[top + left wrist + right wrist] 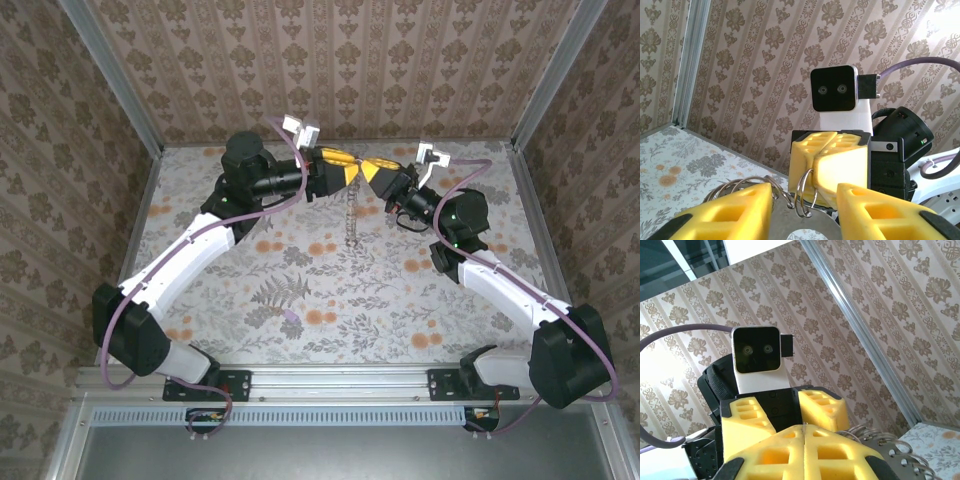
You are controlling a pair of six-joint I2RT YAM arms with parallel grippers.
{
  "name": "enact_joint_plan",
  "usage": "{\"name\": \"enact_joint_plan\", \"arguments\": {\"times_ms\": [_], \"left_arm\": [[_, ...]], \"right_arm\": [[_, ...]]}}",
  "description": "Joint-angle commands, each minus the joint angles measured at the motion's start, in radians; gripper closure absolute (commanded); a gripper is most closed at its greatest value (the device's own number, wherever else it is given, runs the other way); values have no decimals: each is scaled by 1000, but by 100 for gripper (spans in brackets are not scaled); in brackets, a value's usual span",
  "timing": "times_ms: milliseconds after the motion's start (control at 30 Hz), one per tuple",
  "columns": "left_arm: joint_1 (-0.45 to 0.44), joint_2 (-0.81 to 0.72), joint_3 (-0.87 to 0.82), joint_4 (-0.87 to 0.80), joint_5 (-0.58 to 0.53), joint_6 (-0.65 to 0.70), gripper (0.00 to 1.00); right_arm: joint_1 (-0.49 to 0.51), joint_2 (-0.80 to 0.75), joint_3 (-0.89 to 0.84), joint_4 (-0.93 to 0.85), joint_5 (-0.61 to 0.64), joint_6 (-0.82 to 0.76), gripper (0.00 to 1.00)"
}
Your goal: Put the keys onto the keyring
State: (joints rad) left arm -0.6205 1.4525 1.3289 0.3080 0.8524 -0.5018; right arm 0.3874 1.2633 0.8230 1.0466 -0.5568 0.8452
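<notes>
The keys (351, 220) hang as a thin jagged chain from where my two grippers meet, high over the back middle of the table. My right gripper (370, 173) (804, 432) is shut, and a thin wire shows in the seam between its fingertips. The left wrist view shows this gripper (816, 160) pinching the keyring (799, 192), a double wire loop. My left gripper (350, 169) (804, 199) faces it with its jaws apart. A flat grey metal plate (790, 222) with a hole lies in that gap, and I cannot tell whether the fingers touch it.
More wire rings (740, 184) bunch beside the left finger, and rings threaded through holes in the grey plate (890, 452) show in the right wrist view. Patterned walls and a metal corner post (690, 65) stand close behind. The floral table (330, 300) lies below.
</notes>
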Motion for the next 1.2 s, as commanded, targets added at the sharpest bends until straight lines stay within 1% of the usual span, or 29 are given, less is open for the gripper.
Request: {"name": "enact_joint_plan", "arguments": {"times_ms": [0, 200, 367, 533, 667, 800, 867, 933, 967, 1000, 1033, 1133, 1167], "left_arm": [[8, -14, -4, 36, -9, -3, 59], [5, -9, -1, 58, 20, -13, 70], [-6, -1, 5, 62, 40, -11, 73], [-13, 6, 10, 59, 51, -7, 79], [-18, 8, 10, 59, 58, -3, 82], [-24, 7, 13, 48, 61, 9, 93], [-27, 7, 19, 35, 61, 21, 100], [-27, 8, 30, 4, 60, 41, 100], [-28, 6, 34, -12, 59, 56, 100], [-26, 3, 41, -40, 60, 78, 100], [-26, 1, 50, -76, 61, 107, 100], [-22, 1, 95, -231, 81, 207, 100], [-22, 0, 110, -280, 88, 241, 100]], "right_arm": [[6, -8, 13, 41, -11, 4, 100], [5, -2, 14, 45, -8, 8, 100], [5, 1, 13, 44, -6, 8, 100], [6, 1, 11, 44, -3, 8, 100], [6, 1, 11, 40, -3, 6, 100], [5, 1, 11, 38, -4, 6, 100], [7, 1, 12, 31, -6, 6, 100], [4, -5, 18, 2, -11, 2, 100], [2, -12, 20, -23, -11, -3, 97], [-5, -23, 20, -57, -10, -10, 86], [-16, -41, 22, -101, -13, -16, 79], [-54, -105, 32, -276, -25, -58, 62], [-67, -126, 41, -337, -35, -74, 61]]}}
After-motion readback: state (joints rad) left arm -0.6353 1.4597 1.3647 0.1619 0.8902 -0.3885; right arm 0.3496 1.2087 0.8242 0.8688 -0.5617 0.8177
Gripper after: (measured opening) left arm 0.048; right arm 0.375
